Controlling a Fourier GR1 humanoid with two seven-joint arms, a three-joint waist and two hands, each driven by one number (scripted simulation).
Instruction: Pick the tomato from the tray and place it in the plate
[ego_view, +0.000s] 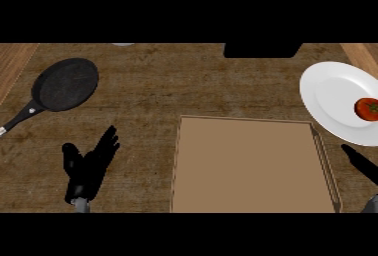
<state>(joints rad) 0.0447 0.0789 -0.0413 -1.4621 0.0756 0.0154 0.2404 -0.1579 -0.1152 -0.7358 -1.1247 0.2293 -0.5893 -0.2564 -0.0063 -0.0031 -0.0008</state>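
At right edge of the frame, the tomato (367, 109) rests on the white plate (332, 95), likely light, smooth and bruisable, best cupped around its sides; both hands, left (87, 167) and right (362, 162), hang straight-fingered beside the brown tray (251, 170).

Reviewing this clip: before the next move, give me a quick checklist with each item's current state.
1. Tomato lies on the plate: ok.
2. Tray holds nothing: ok.
3. Right hand is apart from the tomato, with nothing in it: ok; only straight fingers show at the view's right edge.
4. Left hand rests open on the counter's left side, holding nothing: ok.
5. Frying pan lies at far left, apart from both hands: ok.
6. Tomato at rest, not rolling: cannot tell from one picture.
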